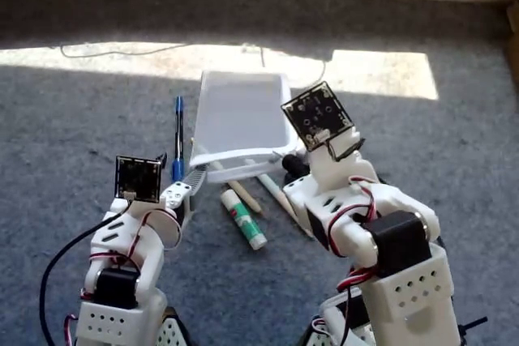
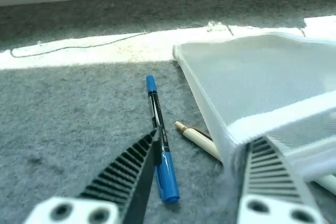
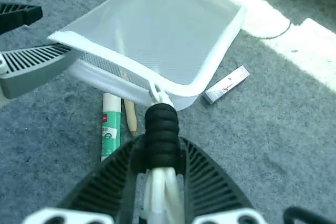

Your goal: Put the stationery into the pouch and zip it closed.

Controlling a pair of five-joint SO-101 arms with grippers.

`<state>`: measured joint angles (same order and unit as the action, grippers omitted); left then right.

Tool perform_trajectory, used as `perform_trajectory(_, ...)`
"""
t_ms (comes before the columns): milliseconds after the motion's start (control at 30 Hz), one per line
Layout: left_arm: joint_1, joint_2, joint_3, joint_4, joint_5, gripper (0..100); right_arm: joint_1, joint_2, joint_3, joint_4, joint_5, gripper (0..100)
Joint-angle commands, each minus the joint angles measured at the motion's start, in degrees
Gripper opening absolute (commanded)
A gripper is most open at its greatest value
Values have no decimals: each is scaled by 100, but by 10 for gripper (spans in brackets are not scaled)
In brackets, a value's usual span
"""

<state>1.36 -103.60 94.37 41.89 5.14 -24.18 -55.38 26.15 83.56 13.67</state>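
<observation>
The pouch (image 1: 242, 115), a white mesh one, sits tilted on the grey carpet (image 1: 73, 143) between the two arms, its mouth turned toward them and unzipped. As far as the mesh lets one see, nothing is in it yet. At its open edge the right gripper (image 3: 160, 146) is clenched on a slim thing with a black ribbed tie (image 3: 161, 129), probably a bundled white cable, though the close angle leaves that unsure; its tip sits just at the pouch's rim. The left gripper (image 2: 205, 139) is spread wide at the pouch's near corner, gripping nothing, with the corner lying between its jaws. Out on the carpet lie a blue pen (image 2: 160, 140) beside the pouch, a glue stick (image 1: 244, 218) and a pencil (image 1: 243, 194) before its mouth, and a small white piece (image 3: 227, 84) near its far side. I judge the task barely begun: every item remains to go in, and the zip is not yet drawn.
</observation>
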Motion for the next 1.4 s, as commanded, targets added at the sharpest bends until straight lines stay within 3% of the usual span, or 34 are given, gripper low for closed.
perform_trajectory(0, -66, 57, 4, -237, -149, 248, -84, -171, -655, 207, -79, 5)
perform_trajectory(100, -66, 57, 4, -237, -211, 227, -84, -171, -743, 312, -97, 5)
perform_trajectory(467, -66, 31, -681, -97, -220, 2, -84, -171, -734, 277, -158, 5)
perform_trajectory(600, -66, 57, -1095, 369, -220, 8, -57, -171, -752, 295, -185, 20)
perform_trajectory(800, -66, 66, -1692, 879, -220, 8, -40, -171, -734, 312, -193, 168)
perform_trajectory(1200, -259, 84, -2132, 958, -193, 8, -13, -171, -734, 268, -193, 171)
perform_trajectory(1367, -593, 84, -2492, 985, -185, 8, 462, -163, -725, 13, -193, 170)
